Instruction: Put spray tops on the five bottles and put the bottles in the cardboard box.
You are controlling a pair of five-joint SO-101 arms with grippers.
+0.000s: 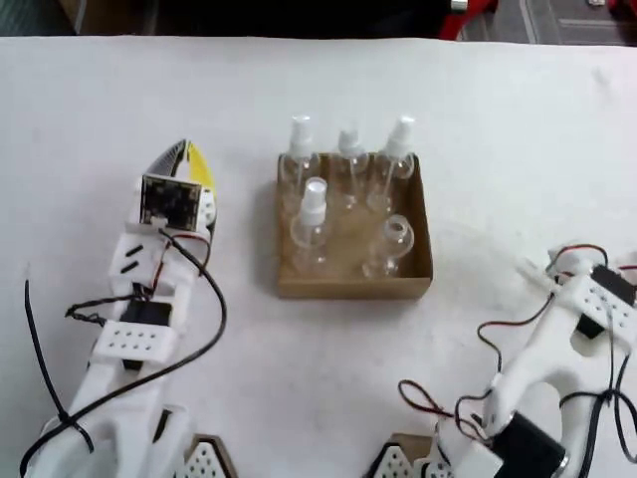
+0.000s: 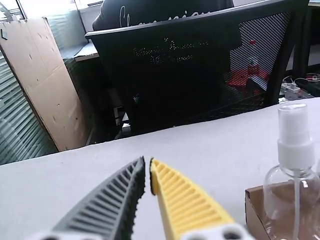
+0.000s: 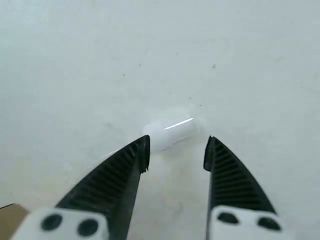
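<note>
High view: the cardboard box (image 1: 354, 287) sits mid-worktop (image 1: 498, 119) with five clear bottles standing upright inside. The back row bottles (image 1: 348, 169) number three, each with a white spray top. The front left bottle (image 1: 312, 231) is also topped. The front right bottle (image 1: 388, 244) is bare at the neck, its mouth open. The left arm (image 1: 139, 319) stretches over the worktop to the left of the box. The left hand (image 1: 186, 155) is near the box's back left corner but apart from it, its grey and yellow fingers pressed together. The right arm (image 1: 557, 378) is at the near right of the worktop, well apart from the box. Left wrist view: the left hand (image 2: 147, 172) is pressed together tip to tip and pinches nothing, with bare worktop beyond the tips. One topped bottle (image 2: 295, 190) stands in a corner of the cardboard box (image 2: 255, 210). A black mesh chair (image 2: 200, 65) stands past the worktop's far edge, and a cardboard sheet (image 2: 40, 85) leans beside it. Right wrist view: the right hand (image 3: 176, 152) is spread, its black fingers aimed down at the worktop. A loose spray top (image 3: 170, 134) lies on its side on the worktop just past the fingertips, in line with the gap and closer to one finger. I cannot tell whether that finger touches it.
</note>
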